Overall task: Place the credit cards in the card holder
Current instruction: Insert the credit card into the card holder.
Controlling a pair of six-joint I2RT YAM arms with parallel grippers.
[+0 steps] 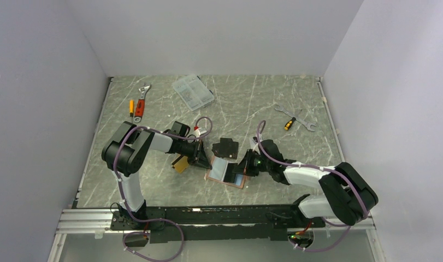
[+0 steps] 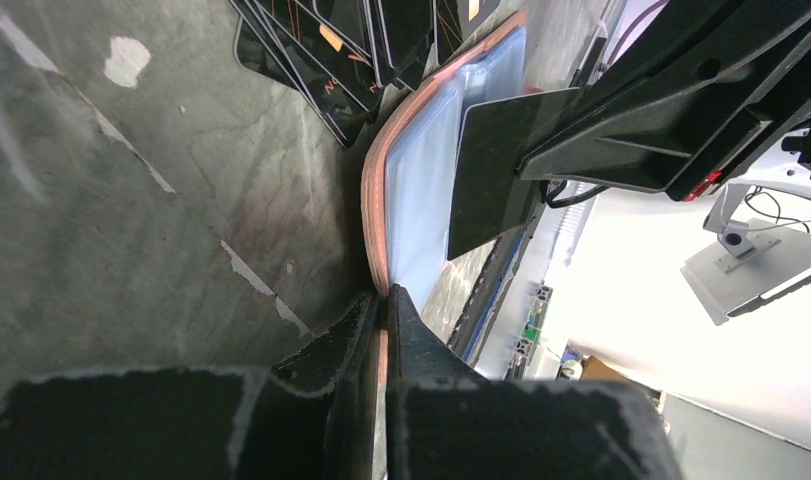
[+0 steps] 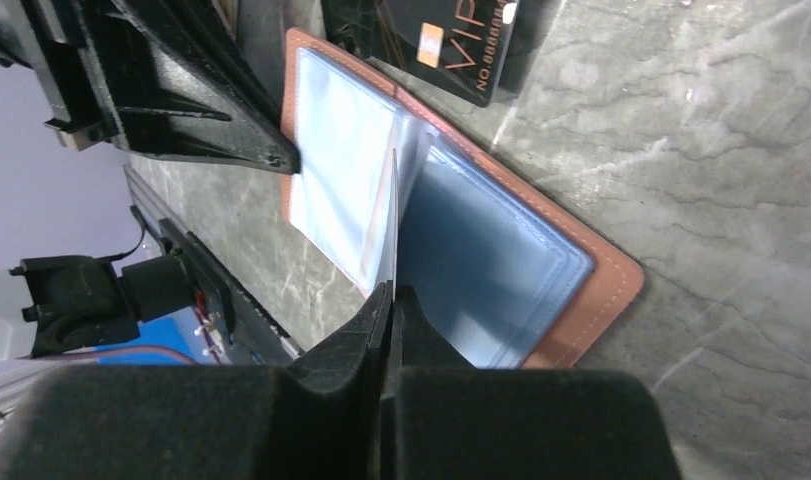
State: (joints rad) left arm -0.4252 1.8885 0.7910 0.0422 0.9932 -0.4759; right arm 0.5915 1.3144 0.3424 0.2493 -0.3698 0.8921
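Tabletop [image 1: 164, 188] of grey veined stone shows from overhead, with the small salmon-pink folding card holder [image 1: 214, 176] lying open between the two arms. A heap of black cards [image 1: 225, 147] sits just beyond it, and an orange-gold credit card [image 1: 180, 163] lies beside the left arm. At the holder's left edge is the left pincer [image 1: 201, 157]; the right pincer [image 1: 242, 167] comes in from the right.

From the left wrist, the left pincer is clamped on the holder's pink rim, and the pale-blue lining runs away from it.

From the right wrist, the right pincer is closed on a thin black credit card [image 3: 393, 220], seen edge-on and standing upright over the holder's middle fold. The card's long axis points straight away from the pincer, along the middle fold. Since the right arm carries the card, the insertion probably depends on tipping it down and sliding it along that axis into a clear pocket.
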